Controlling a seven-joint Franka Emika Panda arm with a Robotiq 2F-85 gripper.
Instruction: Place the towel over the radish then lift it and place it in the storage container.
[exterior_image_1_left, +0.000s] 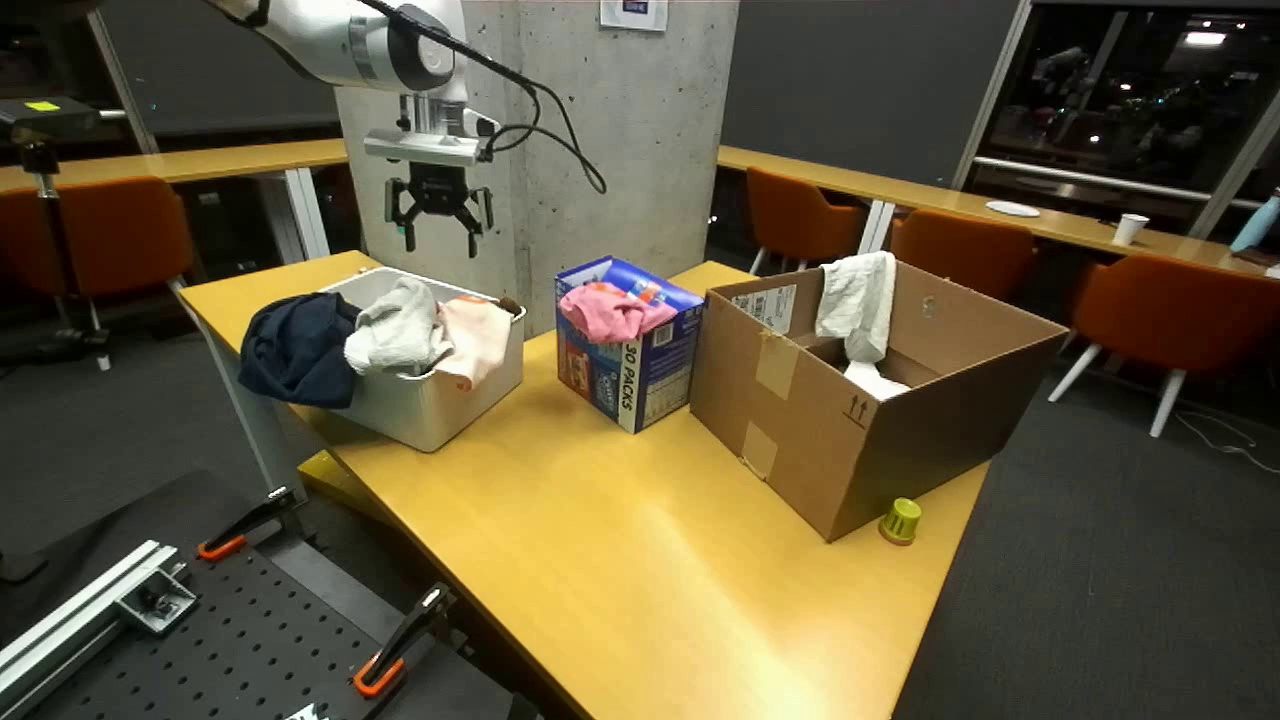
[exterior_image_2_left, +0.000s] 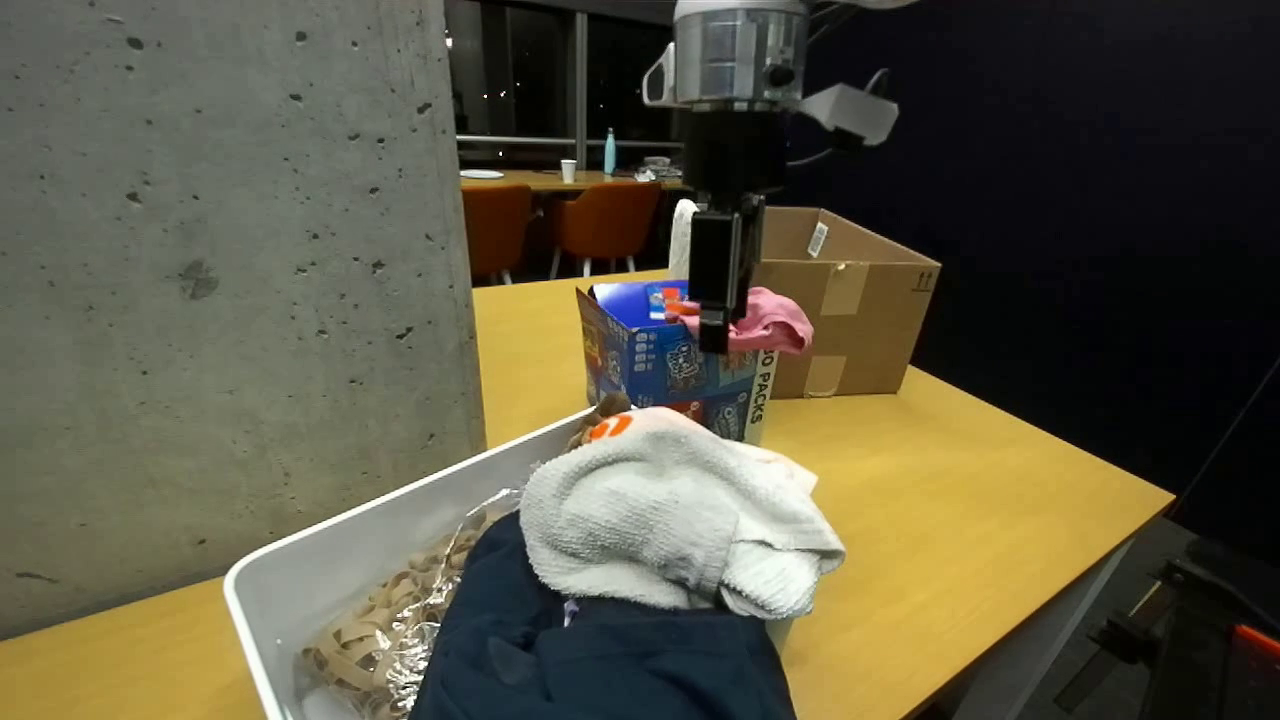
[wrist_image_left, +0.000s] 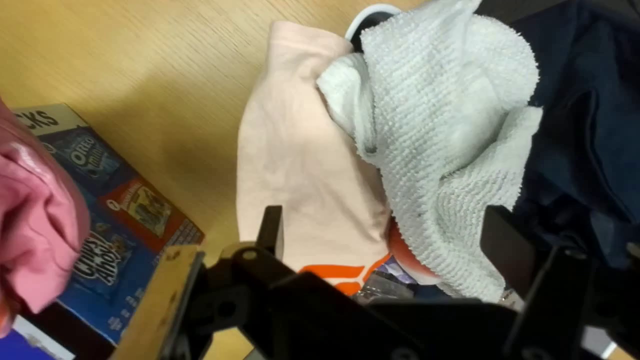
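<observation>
White terry makes up the towel, bunched in the wrist view over part of a red, rounded thing I take for the radish; a peach shirt touches the towel, and the fingers stand wide apart, holding nothing. In an exterior view they hang higher than the white bin where the towel lies (perhaps itself the storage container, so the job may be done). If the lift is yet to come, centre over the lump, descend straight and squeeze the radish through the towel, not a loose fold. In an exterior view dark blue cloth lies against the towel; keep it out of the grip.
</observation>
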